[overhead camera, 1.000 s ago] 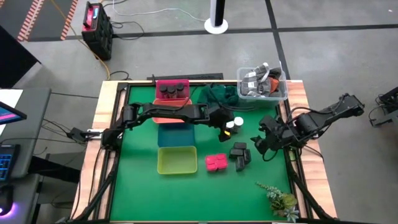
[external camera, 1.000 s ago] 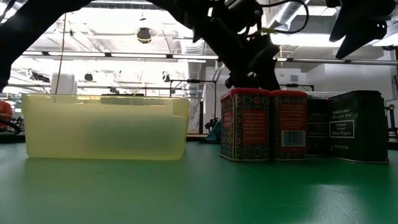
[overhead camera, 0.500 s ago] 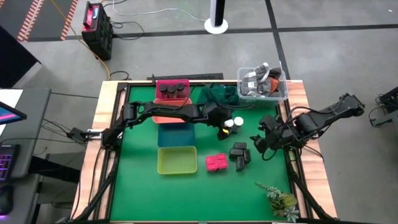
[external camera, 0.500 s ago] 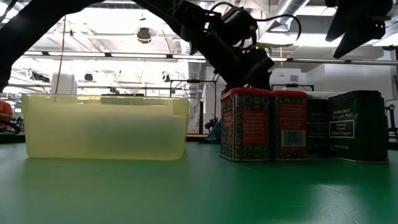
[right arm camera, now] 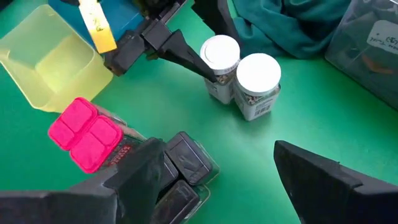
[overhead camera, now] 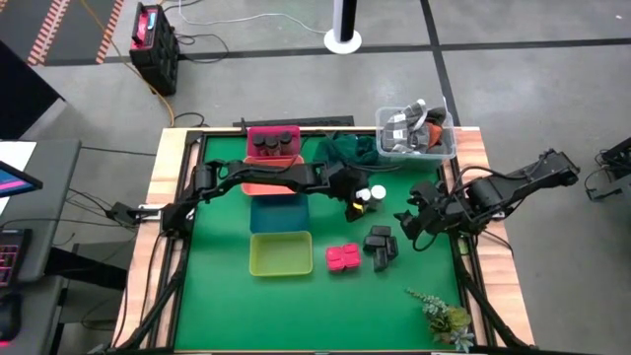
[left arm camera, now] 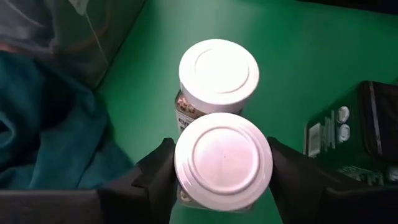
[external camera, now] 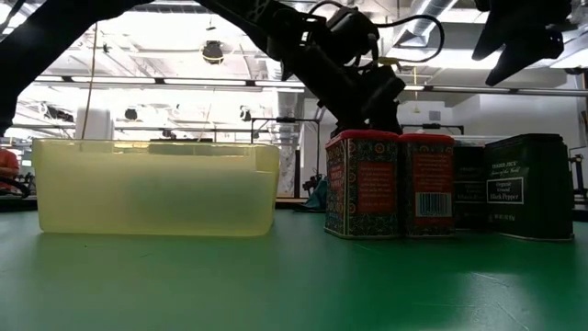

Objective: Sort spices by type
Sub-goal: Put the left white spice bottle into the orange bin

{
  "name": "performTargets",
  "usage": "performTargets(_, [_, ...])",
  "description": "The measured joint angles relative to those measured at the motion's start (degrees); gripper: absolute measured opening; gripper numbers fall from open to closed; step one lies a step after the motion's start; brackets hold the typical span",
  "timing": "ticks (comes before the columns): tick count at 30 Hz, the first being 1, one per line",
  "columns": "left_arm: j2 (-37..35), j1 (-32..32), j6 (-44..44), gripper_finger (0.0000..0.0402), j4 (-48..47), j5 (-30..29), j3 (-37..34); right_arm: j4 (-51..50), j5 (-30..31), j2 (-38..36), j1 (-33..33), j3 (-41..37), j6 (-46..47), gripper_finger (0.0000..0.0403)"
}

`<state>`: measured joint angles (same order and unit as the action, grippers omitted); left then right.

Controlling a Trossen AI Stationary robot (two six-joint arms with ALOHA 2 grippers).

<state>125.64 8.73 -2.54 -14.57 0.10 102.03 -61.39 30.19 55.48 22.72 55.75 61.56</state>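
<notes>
The left gripper (left arm camera: 222, 180) is clamped on a white-capped jar (left arm camera: 223, 160), touching its twin (left arm camera: 218, 73). The right gripper (right arm camera: 217, 180) hangs spread apart near the table's right edge

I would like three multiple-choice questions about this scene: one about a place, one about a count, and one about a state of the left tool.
1. Where do the dark round jars stand?
A. in the red tray
B. in the yellow tray
C. on the cloth

2. How many white-capped jars stand on the table?
A. one
B. two
C. four

3. What is the left tool doing?
A. hanging open above the yellow tray
B. gripping a pink packet
C. flanking a white-capped jar

Answers: 1 A, the high view shows them in that tray. 2 B, the right wrist view shows two. 3 C, its fingers sit on either side of the nearer jar.
</notes>
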Motion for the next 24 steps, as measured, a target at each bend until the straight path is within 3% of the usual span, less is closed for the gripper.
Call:
performTargets(7, [-3.64, 1.98, 0.66, 0.0201, -9.46, 1.57, 0.51, 0.61, 2.09, 0.0, 0.0, 0.0, -1.51, 0.0327])
performTargets(17, [-14.9, 5.51, 4.45, 0.0201, -19.64, -5.45, -1.03, 0.68, 6.85, 0.02, -0.49, 0.0, -4.97, 0.0327])
performTargets(21, [-22.74, 6.37, 4.21, 0.0201, -20.08, -8.82, -7.2, 0.9, 7.02, 0.04, -1.86, 0.0, -6.55, 0.0327])
performTargets(24, [-29.86, 7.08, 1.94, 0.0201, -19.9, -11.37, -15.69, 1.93, 7.04, 0.04, -2.98, 0.0, -8.26, 0.0327])
